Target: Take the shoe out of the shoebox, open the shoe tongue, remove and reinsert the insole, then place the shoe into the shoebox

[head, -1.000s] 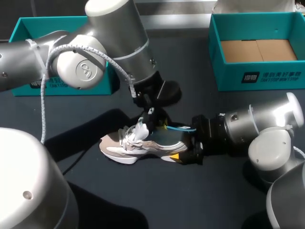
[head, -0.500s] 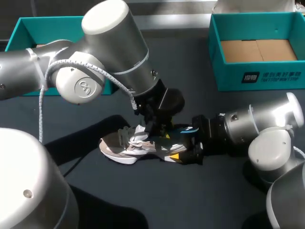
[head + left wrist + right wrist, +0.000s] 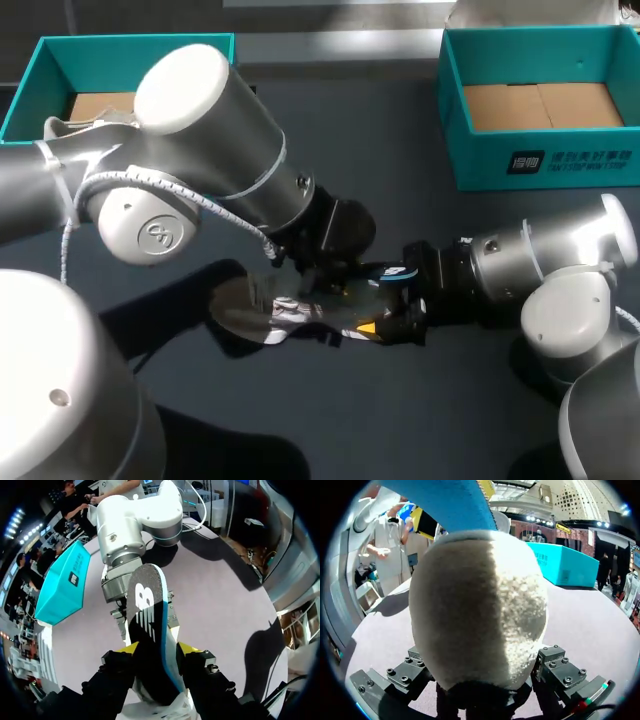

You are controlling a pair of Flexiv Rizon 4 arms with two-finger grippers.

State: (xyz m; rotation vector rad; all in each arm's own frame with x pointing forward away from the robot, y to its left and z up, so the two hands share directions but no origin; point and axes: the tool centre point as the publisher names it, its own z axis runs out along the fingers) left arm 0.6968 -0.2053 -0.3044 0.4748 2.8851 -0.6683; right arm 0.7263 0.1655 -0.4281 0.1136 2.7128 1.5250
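Quick tally from my seat. Shoeboxes: I count two, both teal, a left shoebox and a right shoebox. Shoes: two. Insole: one. Arms: two, the left arm and the right arm. Grippers: two again, a left gripper and a right gripper. On the left wrist view I count two yellow fingertips. One table under all of it.
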